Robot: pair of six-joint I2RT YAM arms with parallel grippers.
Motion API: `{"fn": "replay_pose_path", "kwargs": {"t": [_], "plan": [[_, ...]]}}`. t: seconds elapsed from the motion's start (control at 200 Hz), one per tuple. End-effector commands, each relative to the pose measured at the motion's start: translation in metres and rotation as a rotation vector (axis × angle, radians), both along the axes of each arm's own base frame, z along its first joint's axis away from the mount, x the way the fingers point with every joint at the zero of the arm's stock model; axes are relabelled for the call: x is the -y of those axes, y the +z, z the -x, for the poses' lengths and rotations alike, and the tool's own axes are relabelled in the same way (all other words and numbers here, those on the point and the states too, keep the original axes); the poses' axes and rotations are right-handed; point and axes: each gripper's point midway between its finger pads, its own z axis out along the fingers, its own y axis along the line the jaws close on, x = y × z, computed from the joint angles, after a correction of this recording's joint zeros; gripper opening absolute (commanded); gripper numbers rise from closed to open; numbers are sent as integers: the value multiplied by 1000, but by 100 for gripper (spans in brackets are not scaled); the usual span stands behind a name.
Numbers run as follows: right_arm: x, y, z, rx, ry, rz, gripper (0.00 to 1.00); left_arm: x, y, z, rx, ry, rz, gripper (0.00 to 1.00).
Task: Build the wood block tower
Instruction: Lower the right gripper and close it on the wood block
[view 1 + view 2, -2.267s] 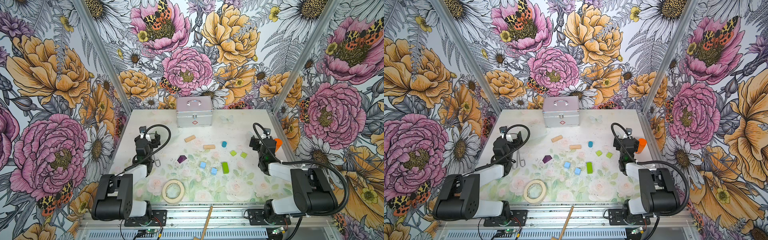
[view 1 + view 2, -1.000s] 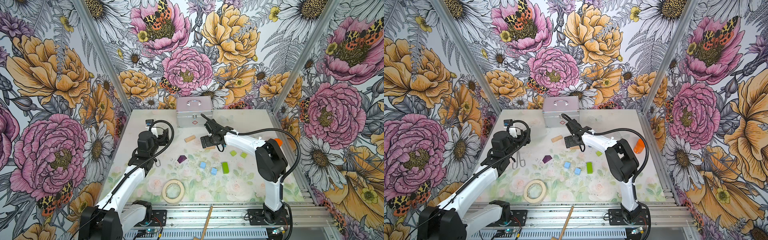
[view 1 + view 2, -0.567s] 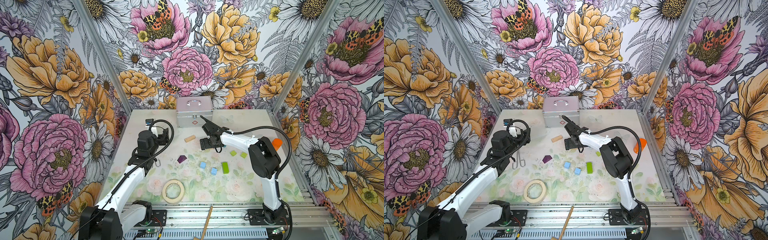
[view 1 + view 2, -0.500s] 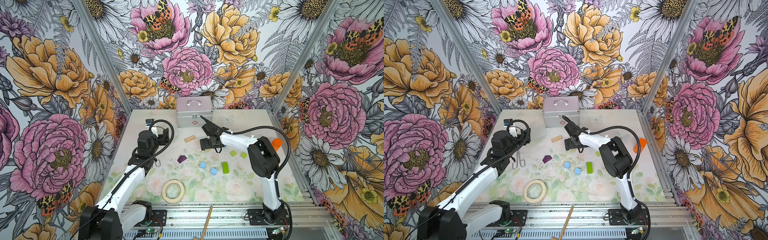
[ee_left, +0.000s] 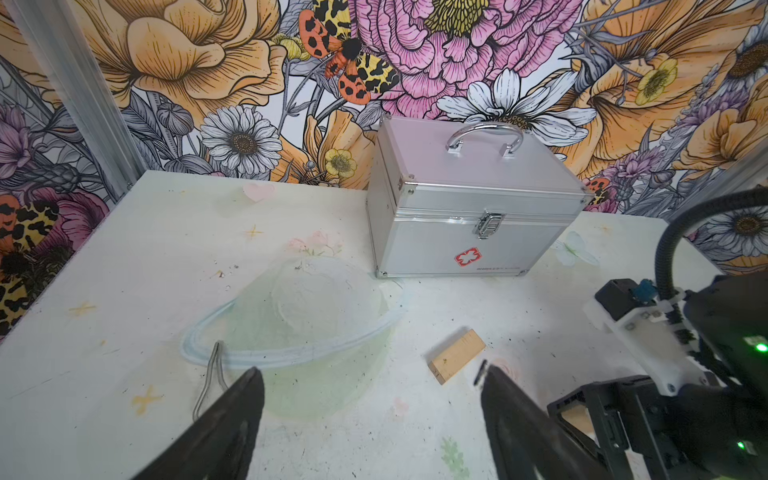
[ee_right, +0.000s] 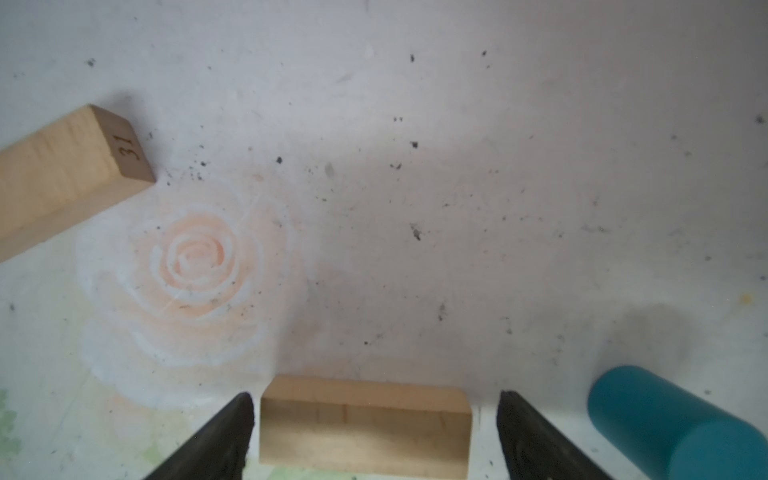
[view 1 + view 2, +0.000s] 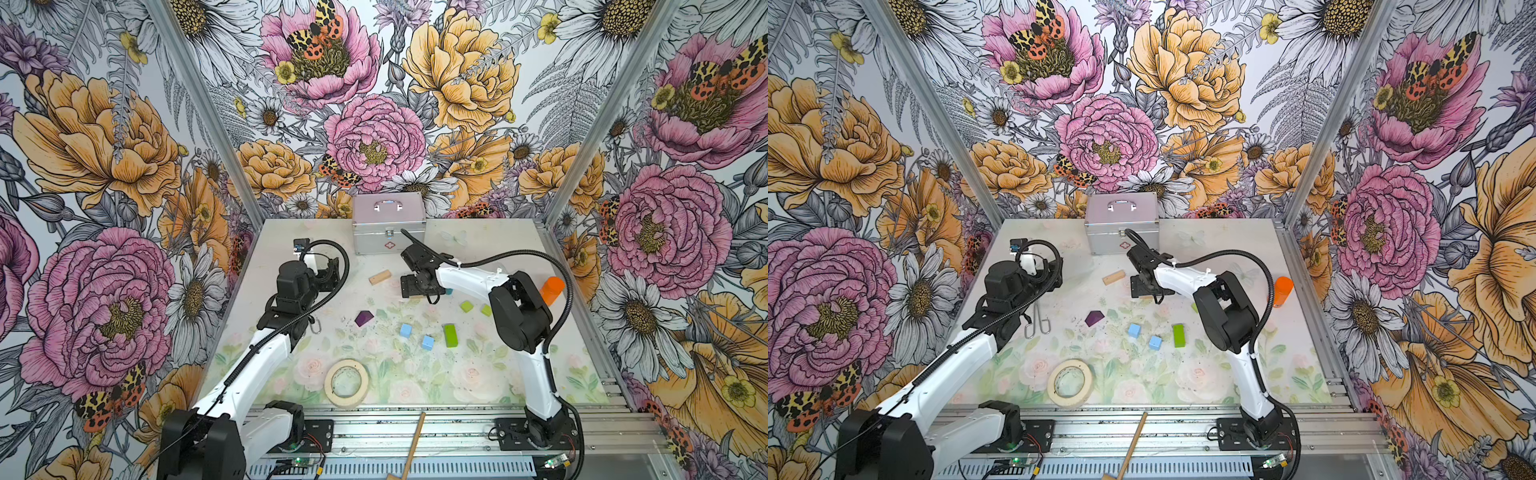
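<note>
Here, the wood blocks lie singly and unstacked on the pale table (image 7: 498, 243). By size they are:

- a long lime-green block (image 7: 450, 335) near the centre
- two plain tan bars
- a purple roof-shaped block (image 7: 364, 318)
- two light-blue cubes (image 7: 405, 330) (image 7: 427, 343)
- two small lime-green blocks (image 7: 466, 306) (image 7: 486, 310)
- a teal cylinder (image 6: 673, 419) standing upright

The loose bar (image 7: 380, 277) lies in front of the silver case (image 7: 388, 226), and its end bears "31". The second bar (image 6: 365, 424) lies flat between the fingers of the right gripper (image 6: 374, 398), which stand apart with a gap on each side. The teal cylinder is just beside that gripper.

The case carries a red cross emblem; the print beside it is too small to read. The case stands at the back wall. A beige tape roll (image 7: 329, 384) lies near the front edge and an orange container (image 7: 552, 289) near the right rim. A wire clip (image 7: 1037, 322) lies beside the left arm. The left gripper (image 5: 371, 372) hovers over the table with its fingers spread wide.
</note>
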Motion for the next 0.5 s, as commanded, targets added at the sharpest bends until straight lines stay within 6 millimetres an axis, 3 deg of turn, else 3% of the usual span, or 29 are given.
{"fn": "replay_pose_path", "kwargs": {"t": [0.0, 0.195, 0.32, 0.38, 0.49], "plan": [[-2, -3, -1, -2, -15, 21, 91, 8, 13, -2, 15, -27, 29, 83], [-4, -5, 1, -9, -13, 30, 91, 8, 13, -2, 15, -27, 29, 83], [-6, -8, 3, -26, -7, 25, 81, 8, 12, -2, 14, -28, 29, 83], [-7, -10, 5, -35, -7, 21, 73, 8, 13, -2, 15, -28, 29, 83], [-9, -12, 9, -54, -6, 6, 48, 8, 14, -1, 16, -30, 30, 83]]}}
